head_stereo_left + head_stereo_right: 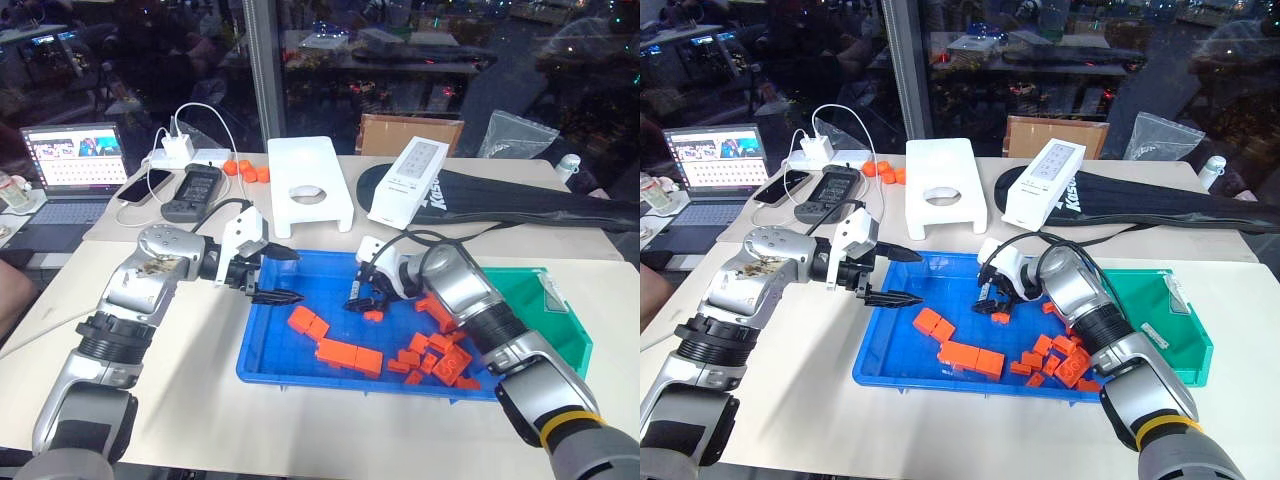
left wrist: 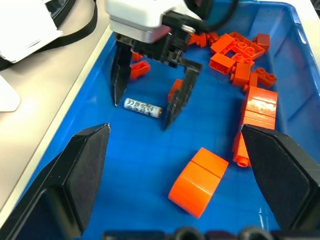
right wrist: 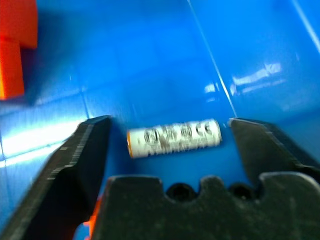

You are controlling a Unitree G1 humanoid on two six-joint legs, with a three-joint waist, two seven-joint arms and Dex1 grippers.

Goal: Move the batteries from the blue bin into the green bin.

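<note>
The right gripper [image 2: 145, 102] hangs open, tips down in the blue bin [image 1: 270, 350], a finger either side of the battery [image 3: 174, 137] lying flat between them, placed to pinch it; the left gripper [image 1: 278, 276], also open, waits nearby.

We find bare floor in the blue bin [image 1: 262, 352] around the battery [image 2: 143, 107], which lies between our right gripper's [image 2: 146, 107] spread fingers. Orange blocks [image 1: 437, 352] crowd the bin's right half, and two more [image 1: 335, 340] sit mid-floor. Our left gripper [image 1: 282, 275] hangs over the bin's left rim.
</note>
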